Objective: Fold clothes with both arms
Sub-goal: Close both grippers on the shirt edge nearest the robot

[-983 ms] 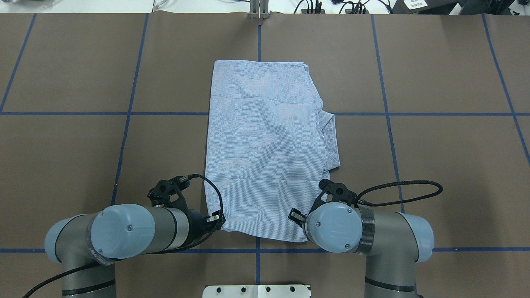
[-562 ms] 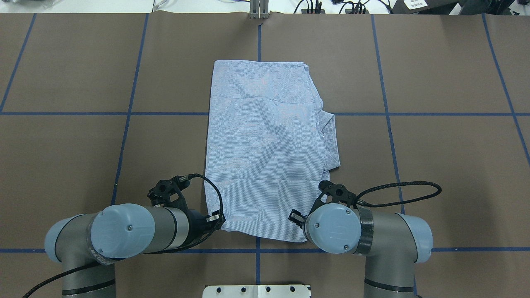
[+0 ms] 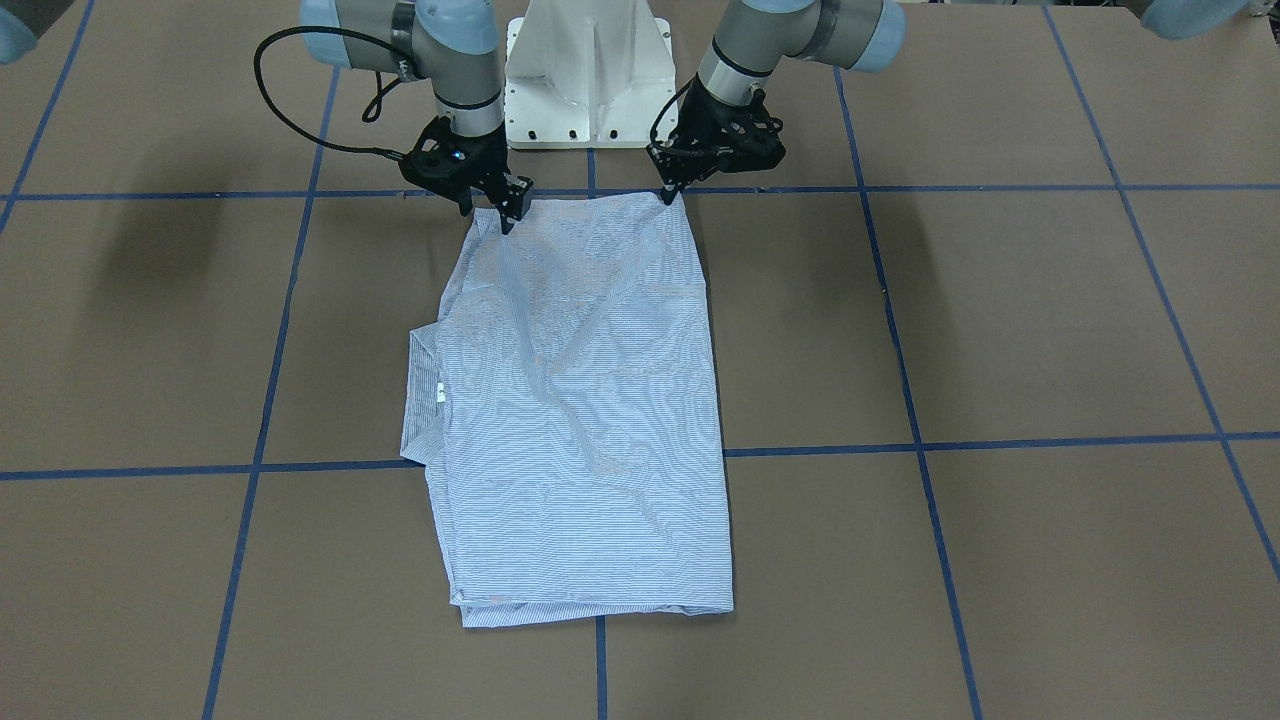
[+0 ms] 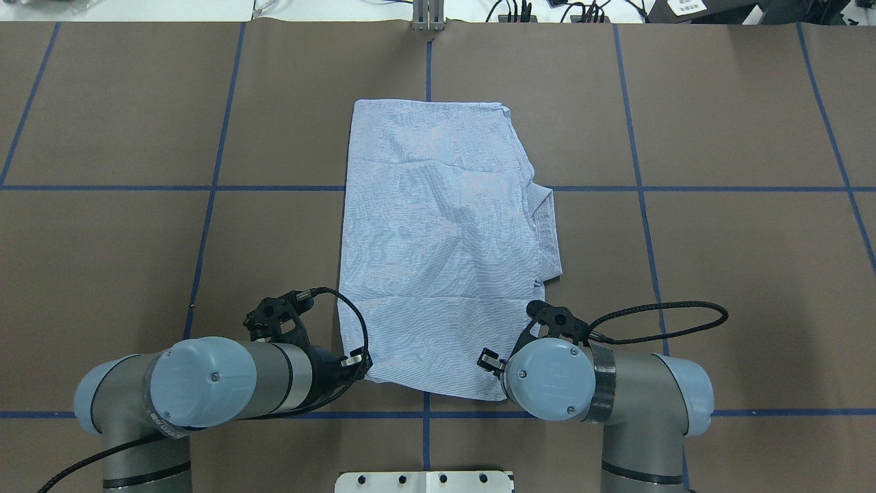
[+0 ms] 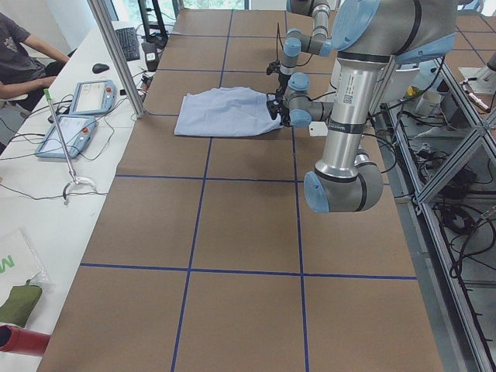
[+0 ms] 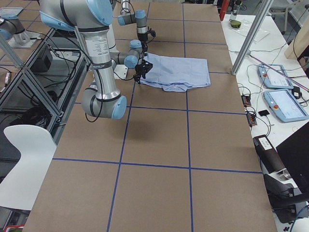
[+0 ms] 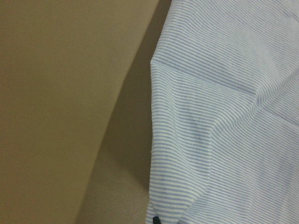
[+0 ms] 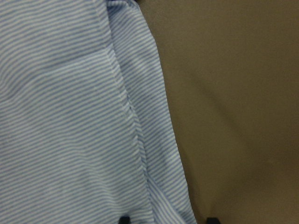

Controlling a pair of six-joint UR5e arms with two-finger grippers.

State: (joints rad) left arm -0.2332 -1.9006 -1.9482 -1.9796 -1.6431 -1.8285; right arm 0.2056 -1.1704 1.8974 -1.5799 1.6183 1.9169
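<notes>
The light blue striped shirt (image 3: 580,420) lies folded in a long rectangle at the table's middle, collar (image 3: 420,400) and white tag sticking out on my right side. It also shows in the overhead view (image 4: 438,239). My left gripper (image 3: 670,196) is at the near left corner, tips pinched together on the cloth; the left wrist view is half shirt (image 7: 224,116) and half bare table, with one fingertip (image 7: 155,219) showing. My right gripper (image 3: 505,218) is at the near right corner. In the right wrist view its fingertips (image 8: 124,219) stand apart with the shirt's edge (image 8: 159,140) between them.
The white pedestal base (image 3: 588,70) stands just behind the shirt's near edge. Brown table covering with blue tape lines (image 4: 636,188) lies all round the shirt. A black cable loop (image 4: 657,318) hangs off the right wrist. Teach pendants (image 5: 89,97) and a metal post (image 5: 116,54) stand at the far side.
The right arm has barely moved. The left arm and the shirt have not visibly moved.
</notes>
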